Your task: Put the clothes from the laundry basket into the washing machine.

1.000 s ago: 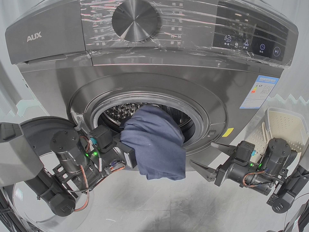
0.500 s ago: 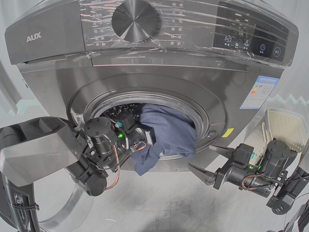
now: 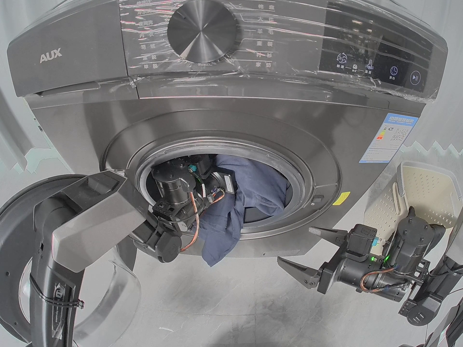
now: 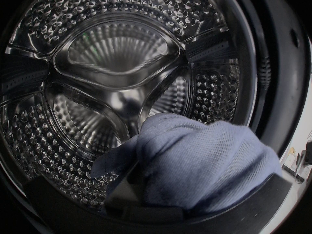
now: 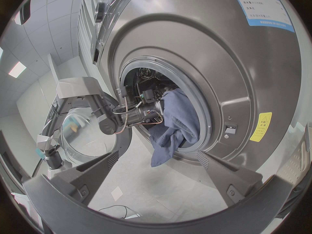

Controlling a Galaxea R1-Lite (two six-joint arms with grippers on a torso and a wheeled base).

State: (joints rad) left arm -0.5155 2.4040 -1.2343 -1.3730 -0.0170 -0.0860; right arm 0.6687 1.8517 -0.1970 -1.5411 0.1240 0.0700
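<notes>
The grey front-loading washing machine (image 3: 231, 116) stands with its door open. A dark blue garment (image 3: 260, 189) lies across the lower rim of the opening, with a tail (image 3: 217, 249) hanging outside. My left gripper (image 3: 230, 183) is inside the opening, shut on the garment. In the left wrist view the cloth (image 4: 201, 160) bunches over the fingers in front of the steel drum (image 4: 113, 49). My right gripper (image 3: 295, 246) hovers open and holds nothing, low to the right of the opening, next to the cream laundry basket (image 3: 429, 189). The basket's inside is partly hidden.
The round door (image 3: 19, 246) swings out at the left beside my left arm. Grey floor (image 3: 251, 304) lies below the machine front. In the right wrist view, the garment (image 5: 178, 121) and left gripper (image 5: 159, 108) show in the opening beyond the open fingers (image 5: 112, 158).
My left arm has pushed forward into the drum, carrying the blue garment with it; less cloth hangs outside now. The right gripper has shifted slightly and stays open.
</notes>
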